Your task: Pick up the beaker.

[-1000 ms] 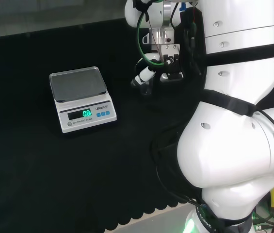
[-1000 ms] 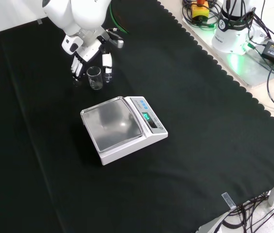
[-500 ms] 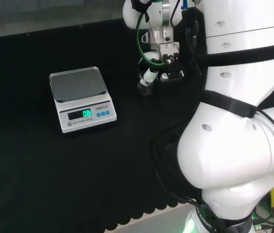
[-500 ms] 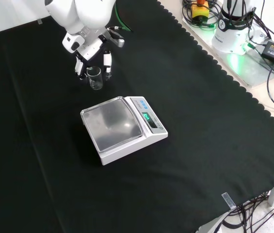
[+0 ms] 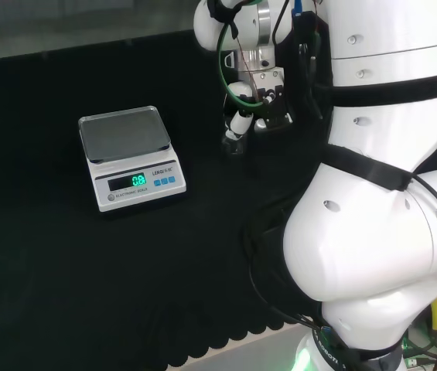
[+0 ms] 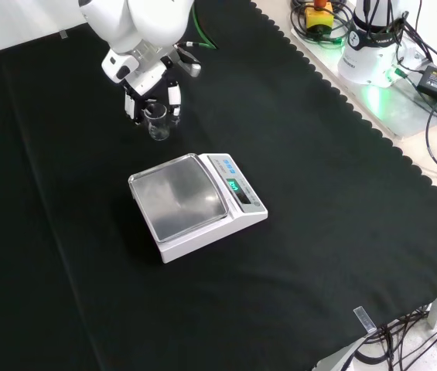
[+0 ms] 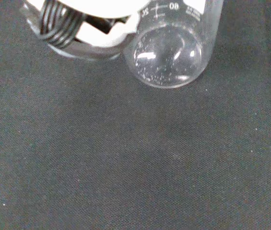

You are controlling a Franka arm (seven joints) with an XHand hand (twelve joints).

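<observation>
In the head view, a white electronic scale [image 5: 131, 157] sat at the left on the black cloth of the table [image 5: 63, 294], its steel pan bare and a green readout lit on its front face. To the right of the scale, apart from it, the robot hand [image 5: 243, 116] hung from the wrist with its fingers pointing down at the cloth. The clear beaker [image 5: 233, 144] was just under those fingertips, hard to make out against the dark cloth. Farther right, the arm's big white links [image 5: 373, 193] filled that side of the view.

In the front view, the robot hand [image 6: 150, 93] came down from the top left, and the beaker [image 6: 158, 122] was held just off the cloth among its fingers, with a white-tipped finger [image 6: 174, 97] against the glass on the right and dark fingers close on the left. The fingers were curled in round the beaker's upper part, closed on it. Below and to the right of the beaker, near but not touching, lay the scale [image 6: 196, 205], set at an angle. At the far right, past the cloth's scalloped edge, the arm's base [image 6: 373, 39] and some cables stood on the table.

In the wrist view, the beaker [image 7: 170, 52] lay close and large, its round bottom and printed graduation marks plain, with a black-ribbed white finger [image 7: 73, 26] pressed beside it over the cloth.
</observation>
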